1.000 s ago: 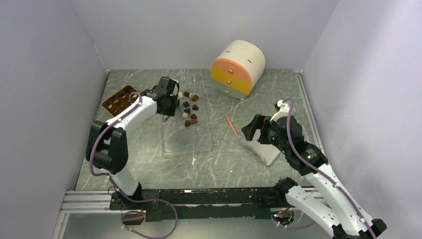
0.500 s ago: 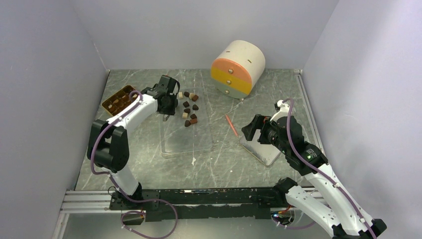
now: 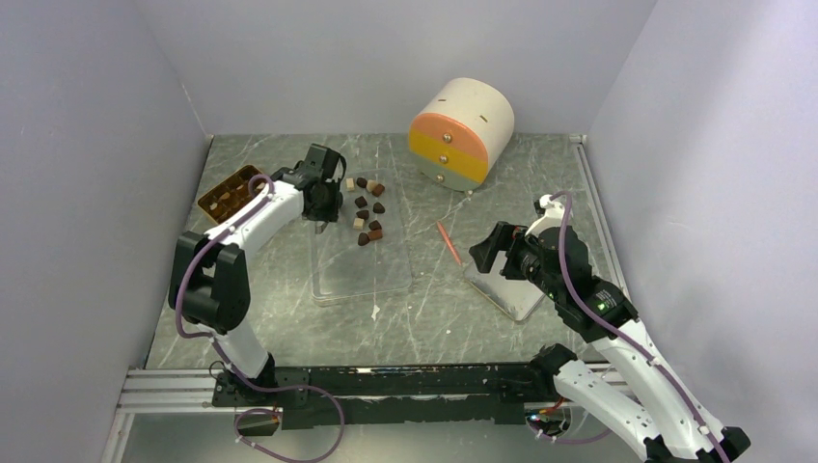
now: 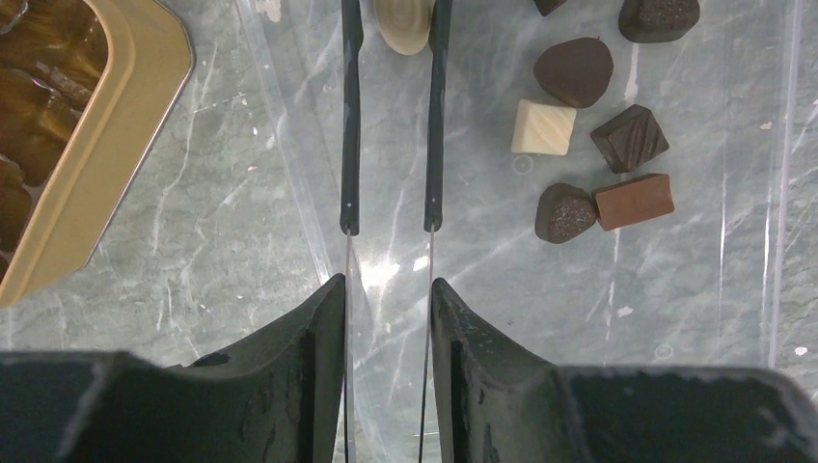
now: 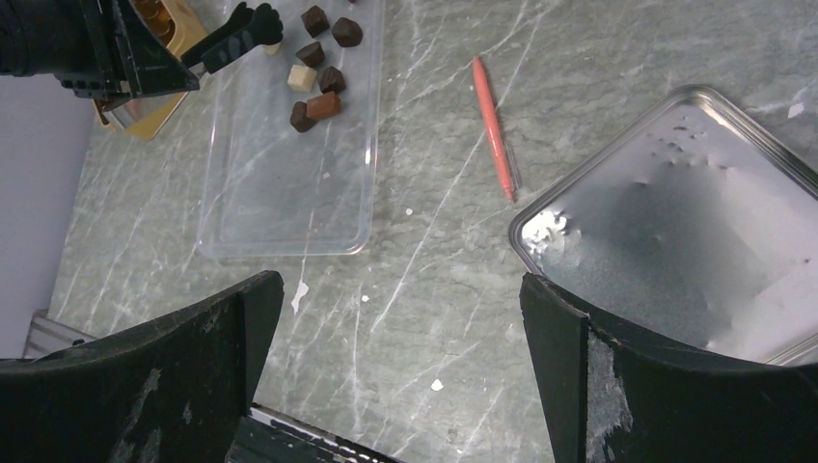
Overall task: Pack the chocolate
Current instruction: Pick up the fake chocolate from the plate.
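Where the left arm reaches out over the far left of the table [image 3: 289, 289], the left claw [image 4: 394, 58] points down at a clear tray [image 3: 362, 275], its two thin fingers [image 4: 350, 116] narrowly apart. A white piece [image 4: 403, 24] lies between their tips. The right tip looks to be touching it, while a sliver of tray shows between it and the left tip, so it isn't clamped.

The other chocolates [image 4: 574, 70] lie loose on the far end of that tray, just to the right of the claw. Among them are a dark dome, a cream cube [image 4: 543, 126], a dark ridged cube [image 4: 629, 137], and a mid-brown block [image 4: 634, 201] touching a dark speckled one [image 4: 564, 212]. Two more dark ones are cut off at the top of the wrist view.

A gold tray [image 4: 125, 145] sits just left of the clear one, not touching it. There are brown shapes in its pockets, though I can't make out what they are.

Over on the right, the right claw [image 5: 397, 318] hangs above the table with its jaws spread wide and nothing between them. Below it lie a shiny tin [image 5: 675, 222] and an orange stick [image 5: 492, 125], the stick between tin and clear tray. A cream, orange and yellow drum [image 3: 461, 133] stands at the back.
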`<state>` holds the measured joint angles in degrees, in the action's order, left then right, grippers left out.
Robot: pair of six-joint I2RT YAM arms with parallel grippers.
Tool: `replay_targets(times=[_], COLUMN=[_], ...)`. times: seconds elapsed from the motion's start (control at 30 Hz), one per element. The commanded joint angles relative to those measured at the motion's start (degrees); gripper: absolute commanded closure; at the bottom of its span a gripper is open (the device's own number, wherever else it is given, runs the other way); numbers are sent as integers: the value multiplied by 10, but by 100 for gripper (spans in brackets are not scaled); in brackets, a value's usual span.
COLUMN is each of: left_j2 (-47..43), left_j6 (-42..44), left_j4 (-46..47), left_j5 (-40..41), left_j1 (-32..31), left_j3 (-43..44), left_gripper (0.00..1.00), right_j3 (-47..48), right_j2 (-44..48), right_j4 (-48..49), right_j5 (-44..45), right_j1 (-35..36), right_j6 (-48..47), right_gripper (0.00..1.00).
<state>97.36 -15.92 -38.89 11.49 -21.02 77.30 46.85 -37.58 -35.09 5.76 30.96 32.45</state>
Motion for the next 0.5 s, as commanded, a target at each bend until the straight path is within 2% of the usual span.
replay_targets(times=[0.0,0.47], left_j2=[4,-19], left_j6=[-12,-13], left_j4=[1,-14], left_j5=[-13,-51], left_j1=[7,8], left_j3=[13,23], left_gripper=[61,72], right_j3=[5,1], right_j2=[7,10], right_j4=[7,6], right_j5=[12,12], right_j1=[2,2], right_j6=[-10,-10], right_gripper=[1,1])
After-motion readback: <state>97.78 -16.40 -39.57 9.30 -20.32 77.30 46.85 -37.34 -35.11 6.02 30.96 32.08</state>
